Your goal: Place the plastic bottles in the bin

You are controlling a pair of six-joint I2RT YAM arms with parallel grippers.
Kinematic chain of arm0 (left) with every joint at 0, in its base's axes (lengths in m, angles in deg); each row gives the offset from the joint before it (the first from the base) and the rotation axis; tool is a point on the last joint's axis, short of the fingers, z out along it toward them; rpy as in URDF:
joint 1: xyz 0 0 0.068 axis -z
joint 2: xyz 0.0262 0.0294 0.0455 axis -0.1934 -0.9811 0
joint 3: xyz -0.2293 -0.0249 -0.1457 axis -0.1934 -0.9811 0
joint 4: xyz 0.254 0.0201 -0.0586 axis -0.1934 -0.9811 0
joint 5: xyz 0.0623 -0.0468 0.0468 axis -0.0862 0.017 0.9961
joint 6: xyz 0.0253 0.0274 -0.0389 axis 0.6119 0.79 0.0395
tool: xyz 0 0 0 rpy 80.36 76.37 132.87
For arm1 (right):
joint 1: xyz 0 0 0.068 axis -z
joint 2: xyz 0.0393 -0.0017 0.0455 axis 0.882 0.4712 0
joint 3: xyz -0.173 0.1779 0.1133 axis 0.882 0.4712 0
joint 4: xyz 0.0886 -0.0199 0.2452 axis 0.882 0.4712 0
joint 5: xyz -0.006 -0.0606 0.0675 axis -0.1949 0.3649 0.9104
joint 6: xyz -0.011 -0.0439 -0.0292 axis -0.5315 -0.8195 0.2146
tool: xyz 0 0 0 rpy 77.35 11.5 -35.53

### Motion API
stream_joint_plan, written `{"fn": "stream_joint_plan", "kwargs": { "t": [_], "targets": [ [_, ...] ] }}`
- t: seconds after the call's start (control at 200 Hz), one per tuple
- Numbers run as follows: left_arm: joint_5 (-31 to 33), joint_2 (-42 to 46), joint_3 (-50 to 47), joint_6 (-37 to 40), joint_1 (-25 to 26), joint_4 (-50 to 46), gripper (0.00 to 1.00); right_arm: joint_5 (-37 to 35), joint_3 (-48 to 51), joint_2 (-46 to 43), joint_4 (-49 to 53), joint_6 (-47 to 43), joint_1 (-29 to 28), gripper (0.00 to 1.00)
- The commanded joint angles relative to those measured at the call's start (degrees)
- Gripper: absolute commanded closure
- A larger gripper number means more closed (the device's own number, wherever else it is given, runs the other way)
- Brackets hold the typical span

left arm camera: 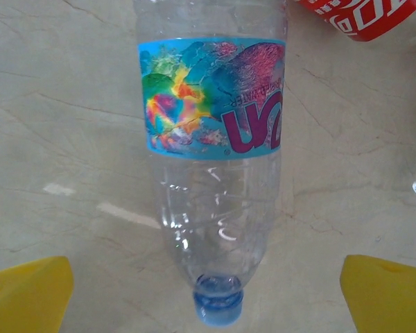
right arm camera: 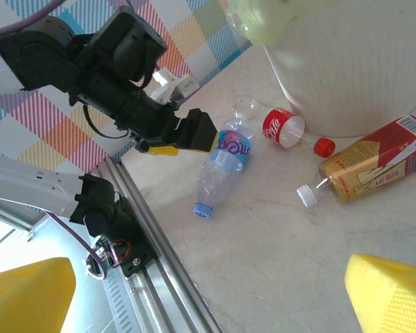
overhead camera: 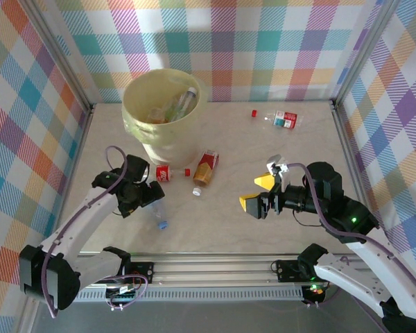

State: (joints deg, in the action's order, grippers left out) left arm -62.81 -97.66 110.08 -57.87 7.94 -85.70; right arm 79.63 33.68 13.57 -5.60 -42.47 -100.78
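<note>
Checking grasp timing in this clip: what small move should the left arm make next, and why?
Probably lower the left gripper and close on the blue-labelled bottle: it lies flat on the table, centred between the wide-open jaws, not yet gripped.

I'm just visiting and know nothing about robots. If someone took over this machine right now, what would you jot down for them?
Left gripper: open, poised over the clear blue-capped bottle, not gripping it.
Right gripper: open, empty, above the table.
Done: a few bottles lie in the bin.
Left: four on the table: that clear one, the red-label bottle and orange-brown bottle beside the bin, and a far bottle near the back.
</note>
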Motion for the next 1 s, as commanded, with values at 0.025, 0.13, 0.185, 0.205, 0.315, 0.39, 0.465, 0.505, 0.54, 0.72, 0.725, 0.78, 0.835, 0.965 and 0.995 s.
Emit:
{"fn": "stream_joint_plan", "kwargs": {
  "t": [0.025, 0.13, 0.185, 0.205, 0.315, 0.39, 0.465, 0.505, 0.54, 0.72, 0.725, 0.78, 0.835, 0.965, 0.995],
  "targets": [
    [-1.5, -2.5, -1.8, -2.4, 0.4, 5.9, 0.02, 0.3, 0.7, -1.1, -0.3, 0.5, 0.2, 0.0],
    [-0.6, -3.9, -3.1, -2.3, 0.4, 7.3, 0.04, 0.1, 0.8, -1.3, 0.3, 0.4, 0.2, 0.0],
    [-0.7, -4.4, -4.1, -2.4, 0.4, 9.0, 0.05, 0.0, 0.9, -1.4, 0.2, 0.4, 0.2, 0.0],
    [-0.8, -4.6, -4.7, -2.4, 0.4, 9.9, 0.05, 0.0, 1.0, -1.5, 0.1, 0.5, 0.2, 0.0],
    [-1.6, -6.5, -6.5, -2.3, 0.3, 12.9, 0.09, -0.2, 1.3, -1.2, -0.1, 0.6, 0.1, 0.0],
    [-1.7, -7.9, -7.1, -1.9, 0.3, 14.6, 0.09, -0.1, 1.5, -1.0, -0.1, 0.6, 0.2, 0.0],
    [-1.6, -8.5, -8.0, -1.5, 0.3, 16.3, 0.1, -0.1, 1.7, -1.0, -0.2, 0.7, 0.1, 0.0],
    [-1.4, -9.0, -8.2, -1.4, 0.2, 17.0, 0.11, -0.1, 1.8, -0.9, -0.1, 0.8, 0.1, 0.0],
    [-1.4, -9.6, -8.3, -1.3, 0.0, 17.2, 0.12, -0.3, 1.9, -1.0, -0.1, 0.8, 0.1, 0.0],
    [-1.3, -11.3, -8.6, -0.6, -0.3, 18.4, 0.17, -0.8, 1.9, -1.2, 0.7, 0.7, 0.2, 0.0],
    [-1.3, -11.3, -8.6, -0.5, -0.3, 18.5, 0.17, -0.8, 1.8, -1.2, 0.7, 0.7, 0.2, 0.0],
    [-1.4, -11.6, -8.7, -0.4, -0.3, 18.7, 0.18, -1.0, 1.8, -1.2, 0.9, 0.7, 0.1, 0.0],
    [-1.4, -11.7, -8.8, -0.3, -0.4, 18.8, 0.2, -0.9, 1.8, -1.3, 1.0, 0.6, 0.2, 0.0],
    [-1.1, -11.6, -8.5, 0.2, -0.6, 18.3, 0.22, -1.0, 1.8, -1.2, 1.0, 0.7, 0.1, 0.0],
    [-1.1, -11.5, -8.5, 0.2, -0.6, 18.2, 0.23, -1.1, 1.7, -1.1, 1.0, 0.7, 0.2, 0.0]
  ]
}}
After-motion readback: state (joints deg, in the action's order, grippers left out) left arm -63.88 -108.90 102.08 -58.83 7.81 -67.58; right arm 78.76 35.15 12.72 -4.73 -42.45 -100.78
